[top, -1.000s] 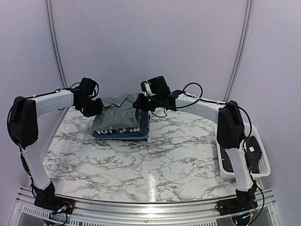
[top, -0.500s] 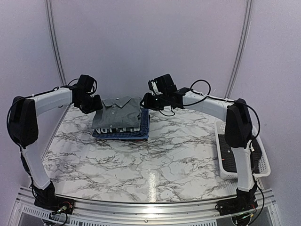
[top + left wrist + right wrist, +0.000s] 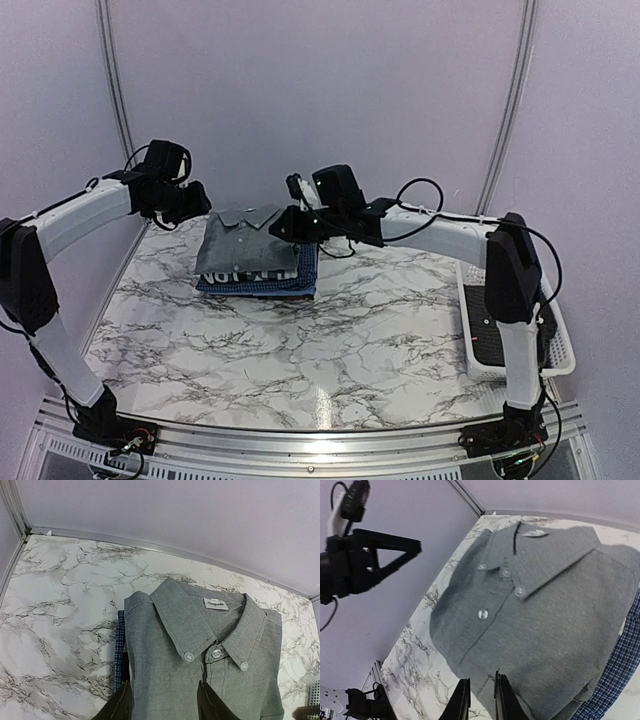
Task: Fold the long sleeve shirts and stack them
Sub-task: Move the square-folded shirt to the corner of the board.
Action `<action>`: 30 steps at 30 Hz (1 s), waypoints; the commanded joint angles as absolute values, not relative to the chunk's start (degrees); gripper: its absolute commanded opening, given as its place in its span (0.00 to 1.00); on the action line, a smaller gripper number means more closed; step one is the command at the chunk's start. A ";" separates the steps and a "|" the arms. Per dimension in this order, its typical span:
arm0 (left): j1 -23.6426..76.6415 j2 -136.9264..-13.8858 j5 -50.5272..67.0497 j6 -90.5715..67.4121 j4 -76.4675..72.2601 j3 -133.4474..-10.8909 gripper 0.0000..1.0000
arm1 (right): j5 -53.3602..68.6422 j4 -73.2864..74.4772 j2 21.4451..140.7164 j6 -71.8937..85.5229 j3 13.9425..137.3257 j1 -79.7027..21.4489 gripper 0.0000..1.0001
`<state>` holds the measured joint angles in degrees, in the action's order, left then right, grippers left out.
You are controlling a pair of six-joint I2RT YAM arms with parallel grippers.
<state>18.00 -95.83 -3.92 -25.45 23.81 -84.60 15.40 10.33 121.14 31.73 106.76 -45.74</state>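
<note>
A stack of folded shirts lies left of centre at the back of the marble table. The plain grey button-front shirt [image 3: 248, 245] is on top, collar toward the back wall. A black-and-white one [image 3: 245, 273] and a blue checked one [image 3: 305, 270] lie under it. My left gripper [image 3: 192, 200] is open and empty, hovering left of and behind the stack; in its wrist view the grey shirt [image 3: 200, 645] sits between its spread fingers. My right gripper [image 3: 285, 225] hangs just over the grey shirt's [image 3: 540, 615] right edge, fingers a narrow gap apart and holding nothing.
The white slatted basket [image 3: 563, 365] stands at the table's right edge with dark cloth [image 3: 485, 340] in it. The pale back wall rises close behind the stack. My left gripper [image 3: 395, 547] shows in the right wrist view, above the table's far corner.
My left gripper has risen off the stack. My right gripper pulled away to the right, then came back left over the grey shirt's right edge.
</note>
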 commanded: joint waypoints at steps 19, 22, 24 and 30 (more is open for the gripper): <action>35.43 -91.53 -5.58 -29.66 21.23 -79.22 0.46 | 8.94 6.74 102.20 33.97 82.06 -39.32 0.37; 40.82 -94.93 -7.58 -31.48 20.09 -81.02 0.51 | 3.79 8.18 95.11 32.51 76.57 -37.53 0.59; 44.51 -98.62 -10.39 -32.99 20.08 -83.41 0.54 | 1.04 9.97 90.84 31.82 73.66 -36.39 0.72; 55.26 -109.05 -16.66 -37.07 20.13 -90.14 0.75 | -4.70 13.89 80.57 31.22 65.62 -34.35 0.90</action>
<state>49.89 -103.48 -11.33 -33.71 20.71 -85.93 0.86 9.10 85.08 32.49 69.14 -35.07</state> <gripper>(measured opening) 0.697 0.871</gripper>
